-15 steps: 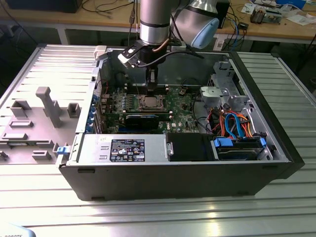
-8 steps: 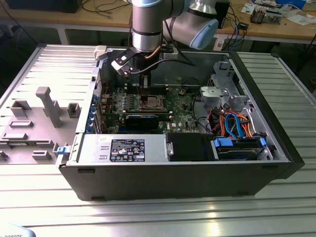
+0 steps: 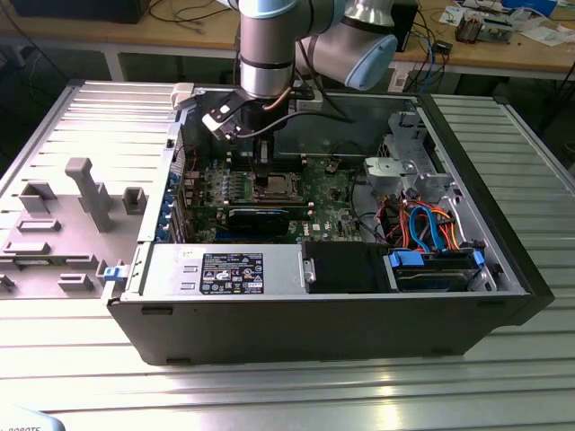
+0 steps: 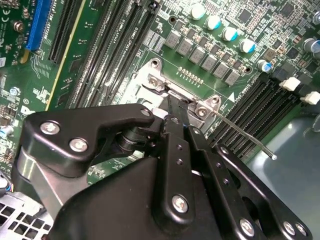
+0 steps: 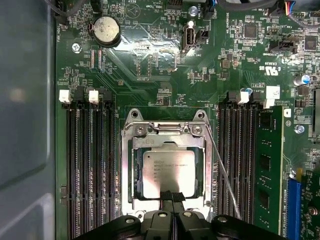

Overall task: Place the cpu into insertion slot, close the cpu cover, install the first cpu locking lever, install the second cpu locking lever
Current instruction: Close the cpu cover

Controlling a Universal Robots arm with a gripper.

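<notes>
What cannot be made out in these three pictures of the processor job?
First wrist view: the end effector hides one edge of the cpu and the cpu cover.
Second wrist view: the end effector's body hides most of the insertion slot.
Exterior view: the slot is too small, with the arm over it, to tell whether the cover is latched.

The cpu top shows dull, matt grey metal. The cpu cover gleams brighter, bare silvery metal. The circuit board is glossy green and the locking lever polished wire. The claw is matt black with shiny screw heads.
</notes>
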